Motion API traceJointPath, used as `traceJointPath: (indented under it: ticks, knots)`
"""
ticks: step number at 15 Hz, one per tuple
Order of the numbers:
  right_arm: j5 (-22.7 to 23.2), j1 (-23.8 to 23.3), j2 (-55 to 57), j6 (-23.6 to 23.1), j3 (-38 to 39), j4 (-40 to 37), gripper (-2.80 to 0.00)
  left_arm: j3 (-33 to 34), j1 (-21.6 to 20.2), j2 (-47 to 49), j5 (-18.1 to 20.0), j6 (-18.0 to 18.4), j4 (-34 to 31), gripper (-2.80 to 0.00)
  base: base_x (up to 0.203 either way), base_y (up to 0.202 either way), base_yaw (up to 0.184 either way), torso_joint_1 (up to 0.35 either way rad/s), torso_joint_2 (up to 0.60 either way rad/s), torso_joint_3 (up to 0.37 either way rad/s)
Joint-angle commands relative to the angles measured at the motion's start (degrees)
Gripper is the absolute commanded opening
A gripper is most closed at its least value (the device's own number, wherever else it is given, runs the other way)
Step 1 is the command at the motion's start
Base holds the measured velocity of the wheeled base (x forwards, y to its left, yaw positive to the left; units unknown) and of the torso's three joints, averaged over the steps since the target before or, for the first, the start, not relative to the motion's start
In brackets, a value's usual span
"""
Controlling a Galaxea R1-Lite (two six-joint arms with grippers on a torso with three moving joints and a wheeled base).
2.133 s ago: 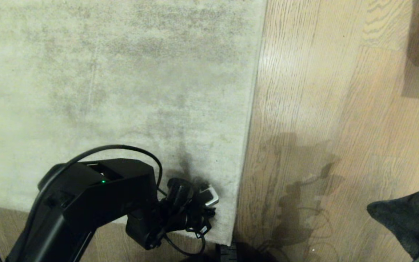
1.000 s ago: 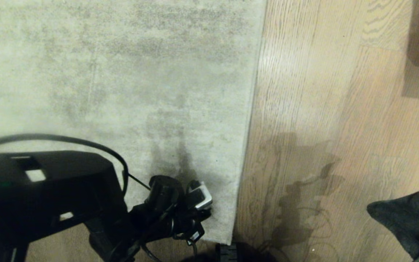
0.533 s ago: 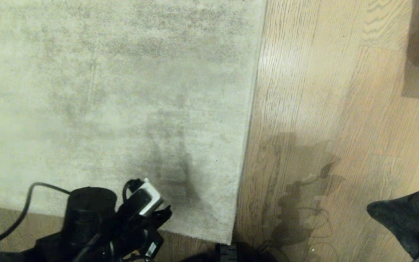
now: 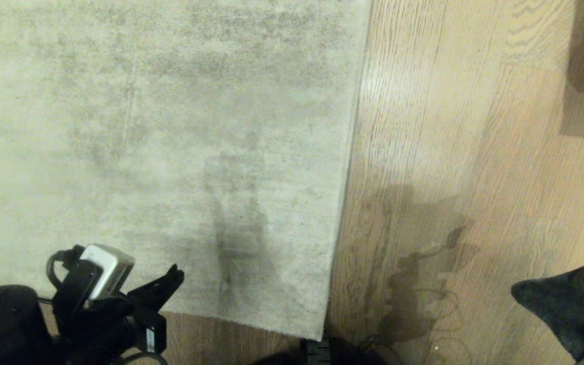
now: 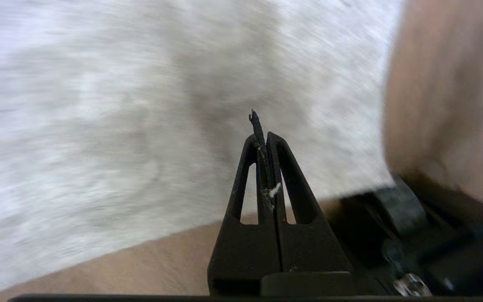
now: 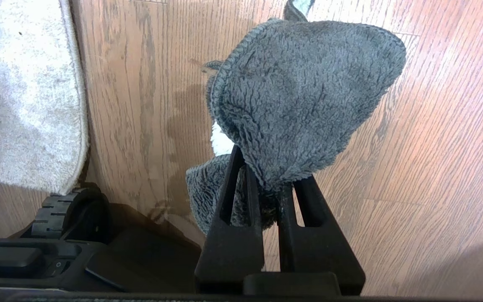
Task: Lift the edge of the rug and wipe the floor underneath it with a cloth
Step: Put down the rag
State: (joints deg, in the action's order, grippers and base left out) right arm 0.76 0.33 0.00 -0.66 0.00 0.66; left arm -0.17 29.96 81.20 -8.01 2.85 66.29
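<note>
Looking at the left gripper (image 5: 262, 126) first: its jaws are pressed flat together with nothing in them, just a wisp of lint stuck between the fingers. A second ago it sat low over the rug's near corner by the rug edge (image 4: 345, 167); now it has swung off to the near-left, hovering at the rug's front border. The rug (image 4: 160, 126) lies completely flat, so no lift has happened here, and that edge is lying untouched on the floor (image 4: 449, 152).

The right gripper (image 6: 268, 184) hasn't budged. Its jaws are clamped on the cloth (image 6: 304, 96), the fuzzy grey rag, held above bare planks well off to the right of the rug, with the robot's wheel (image 6: 71, 212) close by.

My read: wiping is still fully ahead. The left arm seems to be pulling out or repositioning, so it would need to come back and actually pinch the hem before the cloth can go under.
</note>
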Motion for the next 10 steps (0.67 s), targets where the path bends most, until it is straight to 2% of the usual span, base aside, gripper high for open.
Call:
traceJointPath:
  ticks: [1, 3, 8, 10]
  knots:
    - [0.03, 0.02, 0.06, -0.04, 0.00, 0.04, -2.80, 0.17, -3.95, -3.58, 0.09, -0.11, 0.42, -2.80, 0.000, 0.000, 0.000, 0.000, 0.00, 0.000]
    - [0.03, 0.02, 0.08, -0.04, 0.00, 0.04, -2.80, 0.17, -5.96, -4.32, 0.24, -0.42, 0.31, -2.80, 0.000, 0.000, 0.000, 0.000, 0.00, 0.000]
    - [0.03, 0.02, 0.00, -0.04, 0.00, 0.04, -2.80, 0.17, -6.45, -5.42, -0.08, -1.62, -0.29, -2.80, 0.000, 0.000, 0.000, 0.000, 0.00, 0.000]
    - [0.03, 0.02, 0.04, -0.04, 0.00, 0.04, -2.80, 0.17, -9.43, -7.52, -0.08, -1.49, -0.30, -2.80, 0.000, 0.000, 0.000, 0.000, 0.00, 0.000]
